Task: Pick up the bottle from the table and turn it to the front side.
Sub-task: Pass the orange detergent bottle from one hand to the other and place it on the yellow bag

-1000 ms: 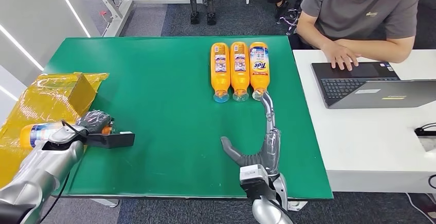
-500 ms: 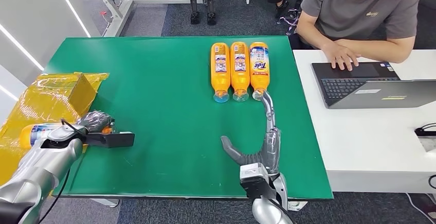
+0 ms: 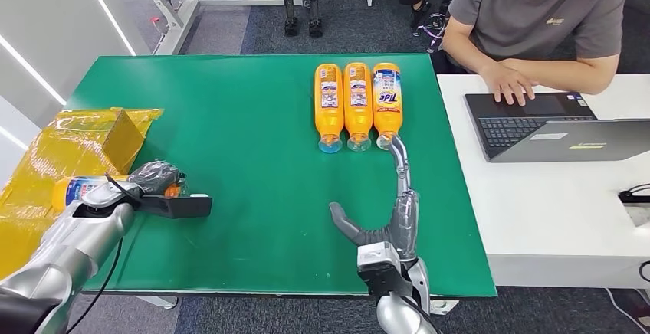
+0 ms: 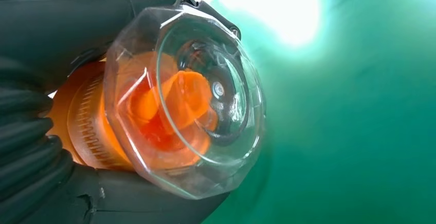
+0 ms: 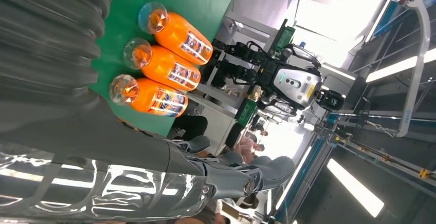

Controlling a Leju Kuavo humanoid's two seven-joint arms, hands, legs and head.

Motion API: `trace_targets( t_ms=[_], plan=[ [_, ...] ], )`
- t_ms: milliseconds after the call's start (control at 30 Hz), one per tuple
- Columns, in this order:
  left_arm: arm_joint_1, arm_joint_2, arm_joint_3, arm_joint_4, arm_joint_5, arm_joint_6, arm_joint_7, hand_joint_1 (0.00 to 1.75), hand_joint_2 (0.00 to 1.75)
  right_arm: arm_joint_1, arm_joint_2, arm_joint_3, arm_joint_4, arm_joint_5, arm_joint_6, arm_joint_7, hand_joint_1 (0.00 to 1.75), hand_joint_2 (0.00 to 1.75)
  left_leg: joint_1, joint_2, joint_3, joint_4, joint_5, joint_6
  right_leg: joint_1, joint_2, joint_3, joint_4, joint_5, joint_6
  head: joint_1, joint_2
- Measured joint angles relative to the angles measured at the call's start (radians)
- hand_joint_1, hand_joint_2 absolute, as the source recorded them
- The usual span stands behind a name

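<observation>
Nearest to us, our right hand [image 3: 387,223] is held raised over the green desk [image 3: 245,119], its fingers [image 3: 399,162] stretched forward and apart with nothing in them, the tips showing just short of the caps of three bottles [image 3: 357,104] set side by side. Over at the desk's left edge our left hand [image 3: 149,185] grips the bottle [image 3: 73,190] we are working on: its orange body and blue-and-white label show behind the wrist, close beside the yellow bag [image 3: 73,146], and the left wrist view looks straight at its clear cap [image 4: 185,100] with dark fingers [image 4: 31,147] wrapped round the neck. So we judge the pick-up done and the turning step in hand; whether the bottle is fully clear of the desk we cannot tell. How its label faces is also hard to read from where we look. Next, we think, the wrist must roll the bottle about its long axis until the printed front faces up, keeping the grip firm on a smooth round body, and then lay it down alongside the row, which sits well apart across the desk. Farther off, a person [image 3: 536,12] sits at a white desk [image 3: 552,211] with a hand on a laptop [image 3: 552,127].
</observation>
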Motion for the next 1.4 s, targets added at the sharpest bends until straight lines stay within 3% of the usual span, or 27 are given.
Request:
trace_targets(
  t_ms=[133,167,267,300,733,1400],
  plan=[
    [-0.008,-0.006,-0.010,0.000,0.004,-0.010,-0.008,1.75,1.75,0.000,0.000,-0.002,0.000,0.001,0.000,0.000,0.00,1.75,0.000,0.000,0.000,0.000,0.000,0.000,0.000,0.000,0.000,0.000,0.000,0.000,0.000,0.000],
    [-0.009,-0.006,-0.013,0.000,0.005,-0.013,-0.012,1.66,1.75,0.001,0.000,-0.002,0.000,0.001,-0.001,0.000,0.00,1.75,0.000,0.000,0.000,0.000,0.000,0.000,0.000,0.000,0.000,0.000,0.000,0.000,0.000,0.000],
    [-0.015,-0.006,-0.020,0.000,0.009,-0.032,-0.019,0.35,1.75,0.002,0.000,-0.002,0.000,0.004,-0.003,-0.002,0.00,1.75,0.000,0.000,0.000,0.000,0.000,0.000,0.000,0.000,0.000,0.000,0.000,0.000,0.000,0.000],
    [-0.017,-0.006,-0.023,0.001,0.012,-0.043,-0.020,0.00,1.75,0.003,0.000,-0.002,0.000,0.005,-0.003,-0.003,0.00,1.75,0.000,0.000,0.000,0.000,0.000,0.000,0.000,0.000,0.000,0.000,0.000,0.000,0.000,0.000],
    [-0.033,-0.012,-0.059,0.012,0.033,-0.115,0.039,0.00,1.75,0.014,0.000,-0.002,-0.007,0.007,-0.014,-0.006,0.00,1.75,0.000,0.000,0.000,0.000,0.000,0.000,0.000,0.000,0.000,0.000,0.000,0.000,0.000,0.000],
    [-0.001,0.015,-0.060,0.013,0.127,-0.031,0.064,0.00,1.75,0.022,0.000,-0.019,-0.030,0.015,-0.010,0.002,0.00,1.75,0.000,0.000,0.001,0.000,0.000,0.000,0.000,0.000,0.001,0.000,0.000,0.000,0.000,0.000]
  ],
)
